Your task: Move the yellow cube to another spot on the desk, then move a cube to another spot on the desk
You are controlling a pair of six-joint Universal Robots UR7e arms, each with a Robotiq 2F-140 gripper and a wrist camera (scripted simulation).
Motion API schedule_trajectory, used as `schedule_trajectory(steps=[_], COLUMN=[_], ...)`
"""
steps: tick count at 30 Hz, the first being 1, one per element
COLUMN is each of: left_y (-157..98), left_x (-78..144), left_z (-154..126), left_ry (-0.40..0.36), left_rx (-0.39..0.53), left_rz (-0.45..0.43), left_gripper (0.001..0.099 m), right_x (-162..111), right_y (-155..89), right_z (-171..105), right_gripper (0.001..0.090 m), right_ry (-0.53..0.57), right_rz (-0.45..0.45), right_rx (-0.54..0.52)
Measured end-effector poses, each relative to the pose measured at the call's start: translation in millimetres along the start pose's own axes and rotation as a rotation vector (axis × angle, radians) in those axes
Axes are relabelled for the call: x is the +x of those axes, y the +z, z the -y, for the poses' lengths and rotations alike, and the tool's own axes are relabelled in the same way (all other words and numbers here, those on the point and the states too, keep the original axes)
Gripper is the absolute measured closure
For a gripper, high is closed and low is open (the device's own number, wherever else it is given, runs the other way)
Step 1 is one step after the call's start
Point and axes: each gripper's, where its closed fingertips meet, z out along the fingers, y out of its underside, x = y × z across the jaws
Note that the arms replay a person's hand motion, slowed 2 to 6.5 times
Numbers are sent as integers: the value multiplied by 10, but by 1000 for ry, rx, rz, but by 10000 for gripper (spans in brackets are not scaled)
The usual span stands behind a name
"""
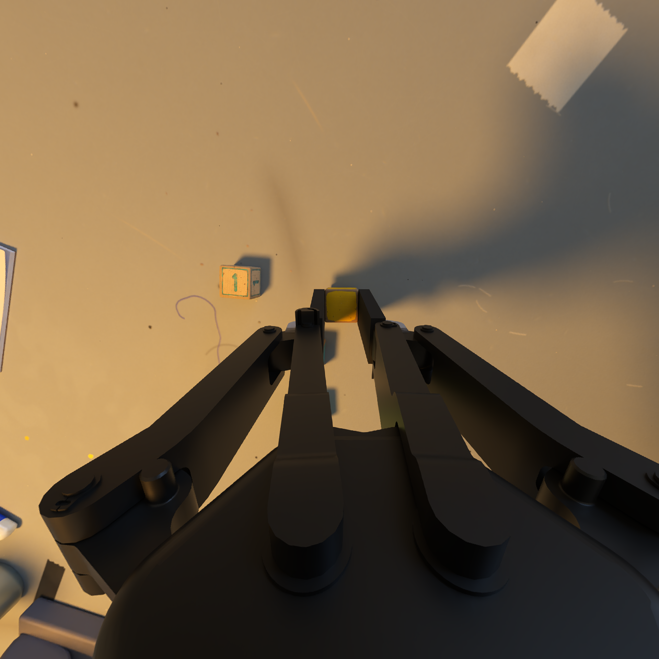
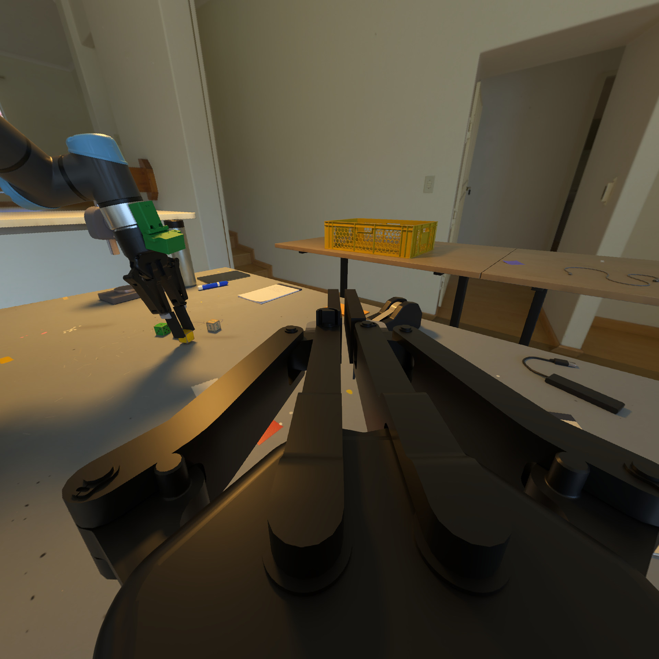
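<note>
Cube (image 1: 341, 305), yellow, sits clamped between the fingertips of the left tool (image 1: 341, 306), one black pad pressed against each of its side faces. From across the room, the right wrist view shows that tool (image 2: 183, 330) angled steeply down, with the cube (image 2: 187, 336) at the tabletop (image 2: 89, 374); whether it touches the surface or hangs just above I cannot tell. A green die (image 2: 161, 329) lies just beside it on one side and a pale numbered block (image 2: 213, 325) near it on the other. That block (image 1: 239, 281) also shows in the left wrist view, apart from the fingers, with a thin purple thread (image 1: 210, 321) curling beside it and a strip of pale tape (image 1: 567, 53) farther off.

The right tool (image 2: 343, 303) hangs well apart from all this, fingers drawn together with only a sliver between them, holding nothing. Beyond it lie a notepad (image 2: 269, 293), a blue marker (image 2: 213, 285), a steel flask (image 2: 183, 256) and a black hub with cable (image 2: 585, 393). A yellow crate (image 2: 379, 237) rests on a separate wooden table (image 2: 463, 265).
</note>
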Motion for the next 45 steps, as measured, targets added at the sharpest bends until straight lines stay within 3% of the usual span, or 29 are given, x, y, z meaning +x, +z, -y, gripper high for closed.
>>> schedule_trajectory(steps=[18, 32, 45], left_y=[-59, -252, -587], left_x=[-46, -148, -200], left_z=[-6, -138, -124], left_ry=[-17, -83, -107], left_rx=[27, 36, 160], left_rz=[20, 77, 150], left_gripper=[748, 748, 748], right_x=[20, 54, 96], right_y=[-9, -35, -69], right_z=[-26, -47, -65], right_gripper=[860, 860, 859], right_ry=[6, 11, 20], right_rz=[-8, -22, -32], right_rx=[-9, -15, -14])
